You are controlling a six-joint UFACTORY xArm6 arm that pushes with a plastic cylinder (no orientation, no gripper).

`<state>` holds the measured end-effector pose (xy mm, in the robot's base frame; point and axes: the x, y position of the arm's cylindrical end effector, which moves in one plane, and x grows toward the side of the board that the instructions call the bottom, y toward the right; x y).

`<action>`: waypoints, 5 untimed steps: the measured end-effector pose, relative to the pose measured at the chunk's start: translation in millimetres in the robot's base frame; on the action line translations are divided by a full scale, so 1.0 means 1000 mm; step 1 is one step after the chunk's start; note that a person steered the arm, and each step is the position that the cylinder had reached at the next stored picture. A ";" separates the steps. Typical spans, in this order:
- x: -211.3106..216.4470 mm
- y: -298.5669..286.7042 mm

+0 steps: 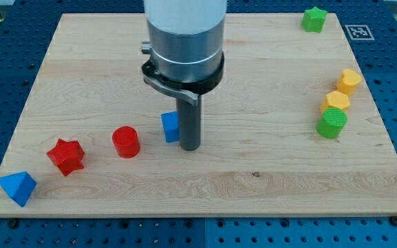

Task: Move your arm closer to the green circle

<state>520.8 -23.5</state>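
Resting on the tabletop [253,193] just beside the blue cube [170,127], the tip [190,147] has no fingers to report. The green circle [331,123] sits well apart at the view's right, touching a yellow block [336,102], so a long rightward slide seems needed.

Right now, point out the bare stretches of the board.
Bare: between my tip and the green circle, and the view's bottom right. Crowded: yellow blocks stacked above the circle; blue cube against my tip.

Bright, even overhead light; the wooden board [253,179] shows no glare. Blocks cast short, soft shadows. Focus is sharp throughout, with no visible edge distortion.
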 end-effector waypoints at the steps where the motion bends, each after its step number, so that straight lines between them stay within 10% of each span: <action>1: -0.003 -0.001; 5: 0.033 0.112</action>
<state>553.7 88.3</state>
